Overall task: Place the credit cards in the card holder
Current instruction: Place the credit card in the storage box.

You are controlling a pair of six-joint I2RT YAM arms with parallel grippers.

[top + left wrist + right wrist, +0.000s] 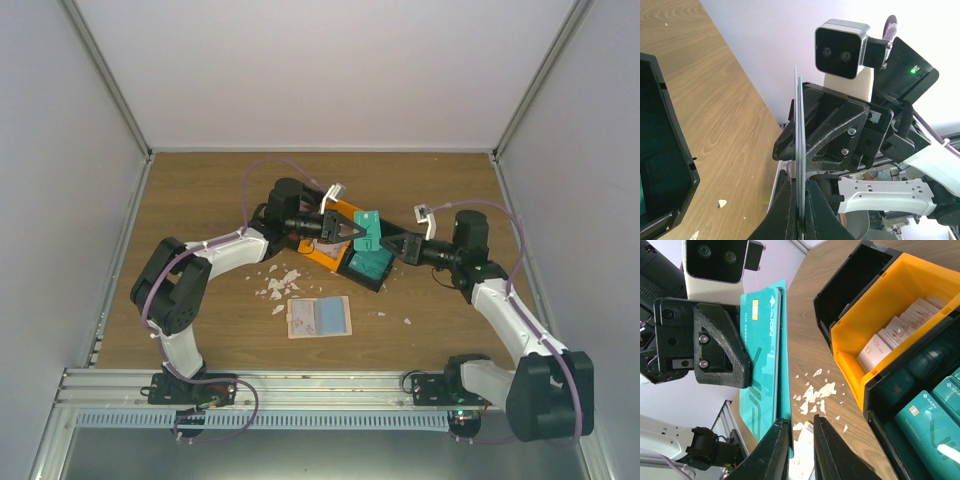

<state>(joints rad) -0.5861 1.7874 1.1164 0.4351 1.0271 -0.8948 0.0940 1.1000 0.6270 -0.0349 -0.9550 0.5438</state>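
Note:
My left gripper (348, 230) is shut on two teal credit cards (366, 228) and holds them about level above the tray. In the left wrist view the cards (799, 150) show edge-on, pinched between my fingers (812, 210). My right gripper (392, 243) faces it. In the right wrist view its jaws (799, 427) stand slightly apart around the lower edge of the teal cards (762, 355), with a gap to the right finger. The card holder (320, 316) lies open and flat on the table in front of the tray, apart from both grippers.
The black-and-orange tray (318, 258) lies under both grippers. Its orange bin (855, 365) holds several white cards (895, 332) and a black bin holds teal cards (930, 415). White scraps (278, 282) lie between the tray and the holder. Walls enclose the table.

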